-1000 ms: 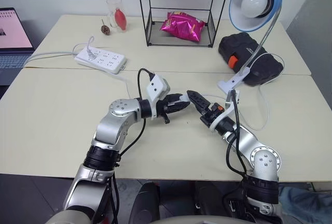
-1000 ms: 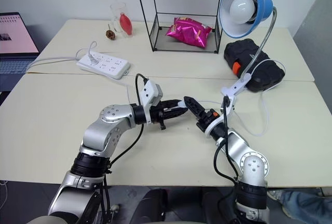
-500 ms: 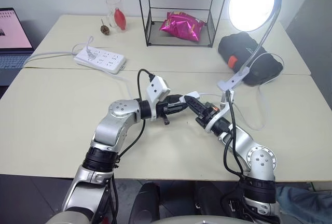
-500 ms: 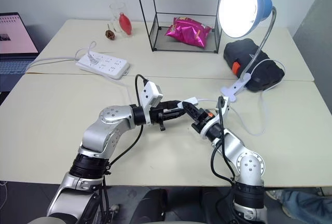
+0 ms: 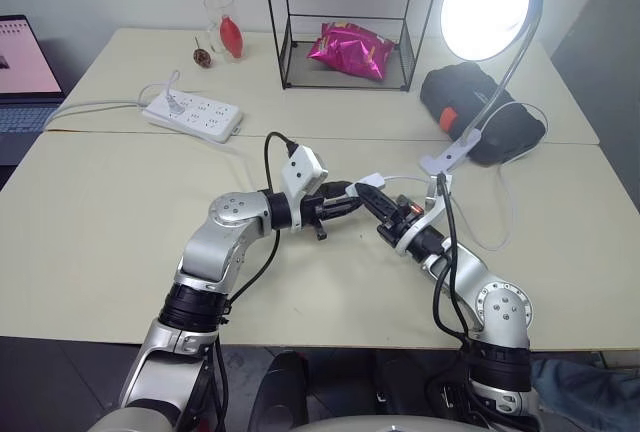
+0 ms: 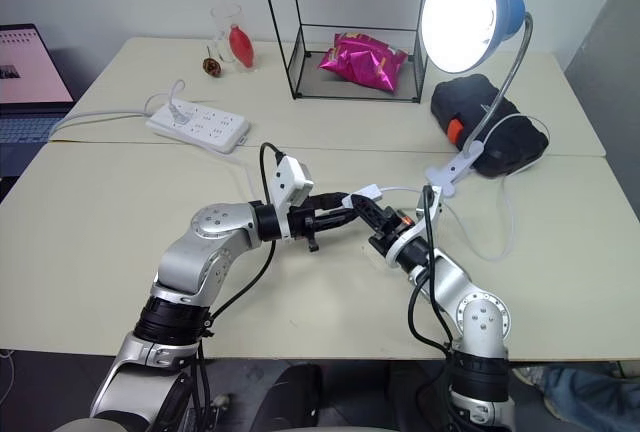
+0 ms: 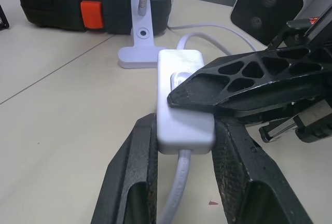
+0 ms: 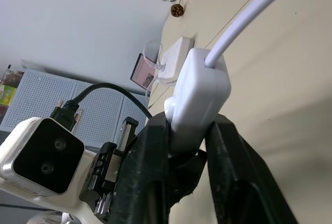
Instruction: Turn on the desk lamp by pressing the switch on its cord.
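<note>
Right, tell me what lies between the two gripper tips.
The switch: in the left wrist view the left gripper clamps its sides while a right gripper finger lies on its button; the cord runs out below.

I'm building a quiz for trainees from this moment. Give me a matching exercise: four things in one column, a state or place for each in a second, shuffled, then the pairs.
Things:
1. desk lamp
2. switch
3. snack bag
4. power strip

States or places:
A. inside the wire rack
B. held between the left claw fingers, right claw fingertip on its button
C. lit
D. on the far table, near the laptop

Pairs: 1-C, 2-B, 3-A, 4-D
</note>
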You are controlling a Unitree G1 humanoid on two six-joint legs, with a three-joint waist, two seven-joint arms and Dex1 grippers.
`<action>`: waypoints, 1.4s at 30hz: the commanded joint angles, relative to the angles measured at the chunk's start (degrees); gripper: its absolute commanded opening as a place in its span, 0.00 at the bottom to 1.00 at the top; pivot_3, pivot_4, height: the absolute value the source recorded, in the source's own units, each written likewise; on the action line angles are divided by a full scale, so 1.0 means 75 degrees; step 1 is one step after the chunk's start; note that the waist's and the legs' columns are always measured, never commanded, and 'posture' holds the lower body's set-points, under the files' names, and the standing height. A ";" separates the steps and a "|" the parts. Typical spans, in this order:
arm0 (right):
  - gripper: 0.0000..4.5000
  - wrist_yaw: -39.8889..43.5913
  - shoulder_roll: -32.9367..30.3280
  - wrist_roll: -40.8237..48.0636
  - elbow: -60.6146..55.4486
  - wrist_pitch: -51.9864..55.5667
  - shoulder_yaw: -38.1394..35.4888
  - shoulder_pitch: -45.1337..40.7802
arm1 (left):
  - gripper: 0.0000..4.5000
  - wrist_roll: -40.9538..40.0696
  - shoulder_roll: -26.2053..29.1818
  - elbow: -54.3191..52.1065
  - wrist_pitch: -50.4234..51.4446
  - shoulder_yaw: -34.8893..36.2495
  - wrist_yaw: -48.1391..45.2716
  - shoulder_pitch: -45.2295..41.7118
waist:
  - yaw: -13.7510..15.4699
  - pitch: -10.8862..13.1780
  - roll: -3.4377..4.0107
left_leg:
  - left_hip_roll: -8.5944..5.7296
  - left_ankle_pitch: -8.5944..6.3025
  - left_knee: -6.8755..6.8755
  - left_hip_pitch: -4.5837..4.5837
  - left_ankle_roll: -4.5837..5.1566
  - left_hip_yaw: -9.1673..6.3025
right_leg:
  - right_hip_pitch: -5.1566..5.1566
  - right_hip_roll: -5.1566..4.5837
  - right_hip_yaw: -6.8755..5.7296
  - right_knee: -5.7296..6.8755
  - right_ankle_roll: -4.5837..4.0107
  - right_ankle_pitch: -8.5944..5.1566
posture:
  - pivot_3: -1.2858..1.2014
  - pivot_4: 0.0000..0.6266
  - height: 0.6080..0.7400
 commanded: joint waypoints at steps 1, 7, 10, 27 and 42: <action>0.43 0.0212 -0.0050 0.0284 -0.0300 -0.0083 0.0036 -0.0017 | 0.24 -0.0043 0.0013 -0.0260 -0.0106 -0.0048 0.0053 0.0002 | 0.0000 0.0000 0.0000 | 0.0000 0.0000 0.0000 0.0000 0.0000 0.0000 | 0.0000 0.0000 0.0000 -0.0001 0.0000 0.0000 | 0.52 0.24 1.00; 0.75 0.0756 -0.1058 0.0135 -0.0764 0.0391 0.0190 0.0294 | 0.24 0.0009 0.0020 -0.0116 -0.0247 -0.0038 0.0123 0.0014 | 0.0006 0.0000 0.0000 | -0.0001 0.0000 -0.0002 -0.0002 0.0000 0.0001 | 0.0000 -0.0001 0.0000 -0.0005 0.0000 -0.0001 | 0.52 0.24 1.00; 0.91 0.1542 -0.2267 -0.0336 -0.1439 0.0711 0.0526 0.0605 | 0.24 0.0134 0.0098 0.0203 -0.0476 -0.0015 0.0080 -0.0050 | 0.0010 0.0000 0.0000 | -0.0005 0.0000 -0.0002 -0.0006 0.0000 0.0004 | 0.0000 -0.0004 0.0002 -0.0009 0.0004 -0.0004 | 0.52 0.24 1.00; 1.00 0.5688 -0.7184 -0.4563 -0.2540 -0.1352 0.1140 -0.0041 | 0.24 0.1105 0.0361 0.2550 -0.2300 -0.0430 -0.0553 -0.0527 | 0.0030 0.0005 -0.0004 | -0.0007 -0.0001 -0.0004 -0.0011 0.0000 0.0003 | 0.0004 -0.0005 -0.0003 -0.0039 0.0017 -0.0011 | 0.52 0.24 1.00; 1.00 0.6838 -0.7264 -0.5952 -0.1472 -0.2523 0.1214 -0.0420 | 0.71 0.1198 0.0385 0.2825 -0.2766 -0.0369 -0.0775 -0.0489 | 0.0079 0.0005 -0.0005 | -0.0009 -0.0001 0.0000 -0.0009 -0.0001 0.0002 | 0.0005 -0.0010 -0.0004 -0.0026 0.0017 -0.0011 | 0.52 0.24 1.00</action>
